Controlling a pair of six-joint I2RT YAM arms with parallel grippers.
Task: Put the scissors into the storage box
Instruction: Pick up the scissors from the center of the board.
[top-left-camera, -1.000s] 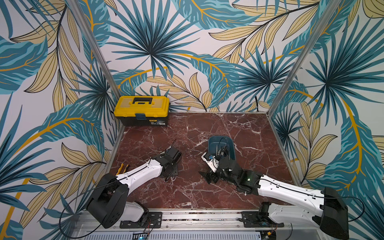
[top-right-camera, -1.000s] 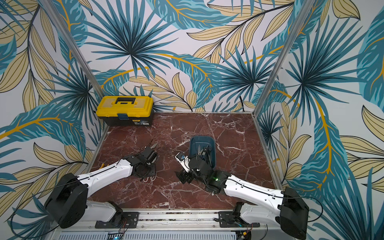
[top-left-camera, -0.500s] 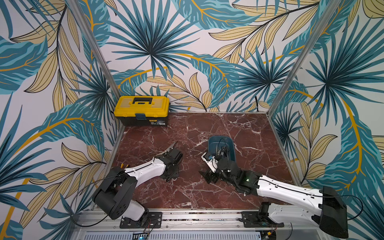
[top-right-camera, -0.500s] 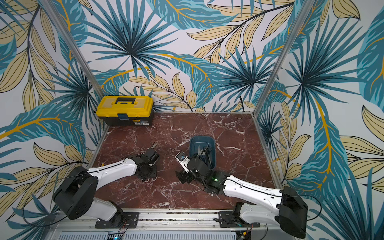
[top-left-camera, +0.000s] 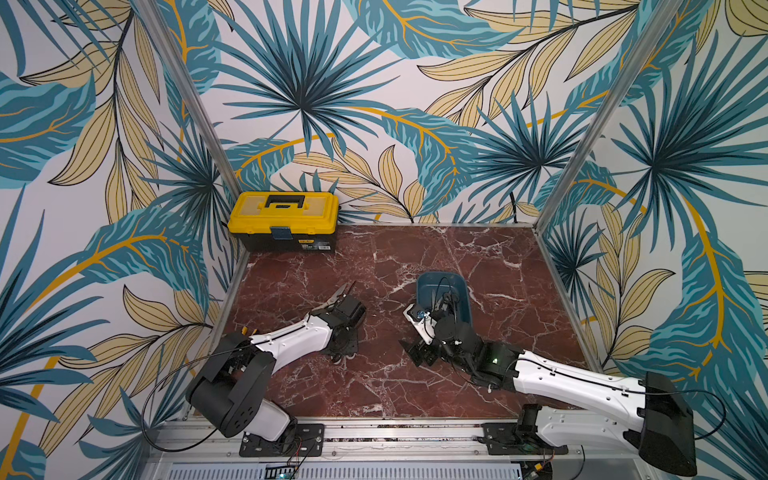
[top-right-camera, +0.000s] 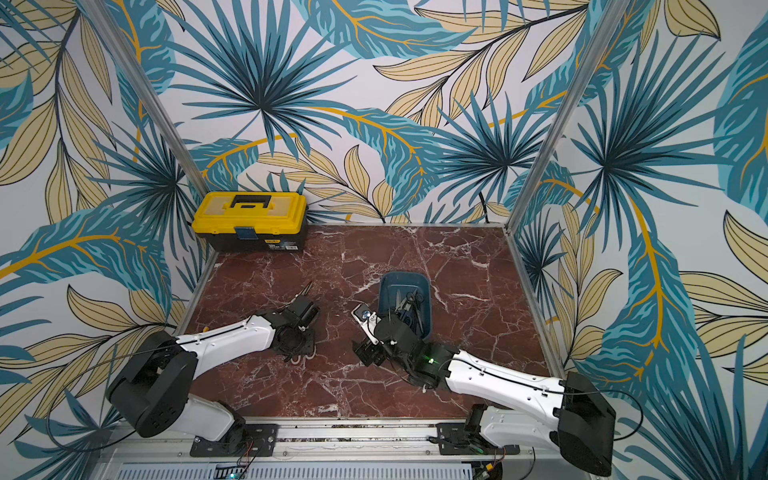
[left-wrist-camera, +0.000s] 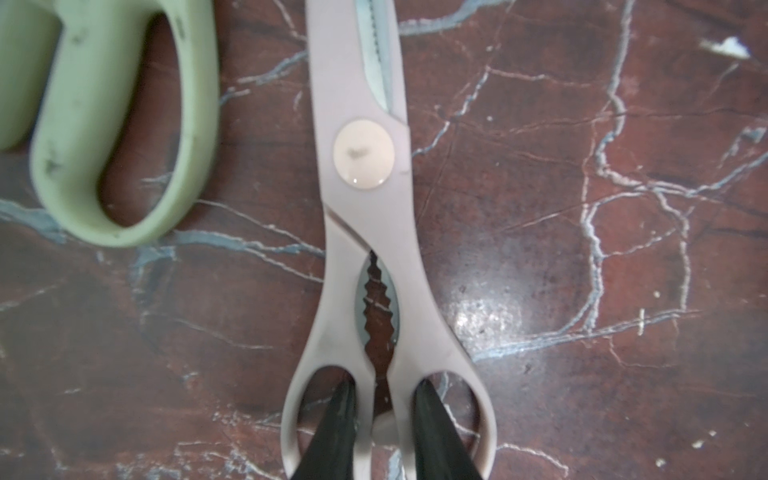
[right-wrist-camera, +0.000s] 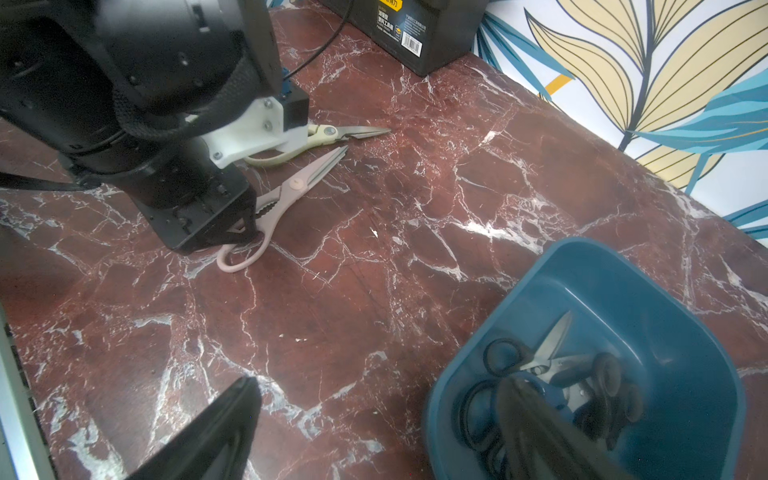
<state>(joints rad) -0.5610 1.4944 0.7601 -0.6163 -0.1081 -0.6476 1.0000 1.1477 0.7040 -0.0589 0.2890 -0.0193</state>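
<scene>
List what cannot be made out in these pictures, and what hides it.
- Pink scissors: the left arm covers most of them in both top views; the left wrist view cuts off the blades.
- Cream scissors: handles partly behind the left gripper in the right wrist view.
- Scissors in the tub: a dark tangle, partly behind a finger of the right gripper; no sure count.
- Toolbox label: cut off by the right wrist view's edge, too small elsewhere.

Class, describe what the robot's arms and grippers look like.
Left arm and right arm: smooth white shells, black joints, bulky black base housings, thin black cables. A green light glows on the right one. Left gripper and right gripper: tapered black fingers.
</scene>
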